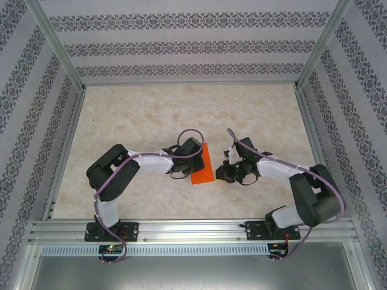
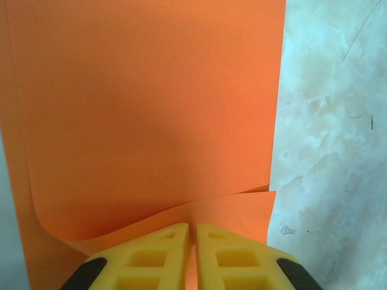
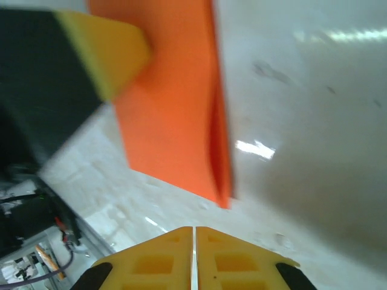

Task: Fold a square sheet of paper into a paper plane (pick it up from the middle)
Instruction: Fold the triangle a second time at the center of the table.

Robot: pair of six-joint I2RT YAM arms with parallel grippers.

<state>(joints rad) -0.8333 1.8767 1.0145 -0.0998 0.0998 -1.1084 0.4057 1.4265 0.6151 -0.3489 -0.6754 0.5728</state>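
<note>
Left wrist view: orange paper [image 2: 151,109] pinched between left jaws, curling upward.

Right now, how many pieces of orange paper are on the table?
1: the orange paper, partly folded, near the middle of the table, pinched in the left gripper. Another sheet could hide beneath it.

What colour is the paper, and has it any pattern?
The paper is plain bright orange, unmarked; best seen in the left wrist view.

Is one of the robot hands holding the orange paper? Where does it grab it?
Yes. The left gripper is shut on the orange paper, pinching the edge nearest its wrist. The right gripper is shut and holds nothing.
</note>
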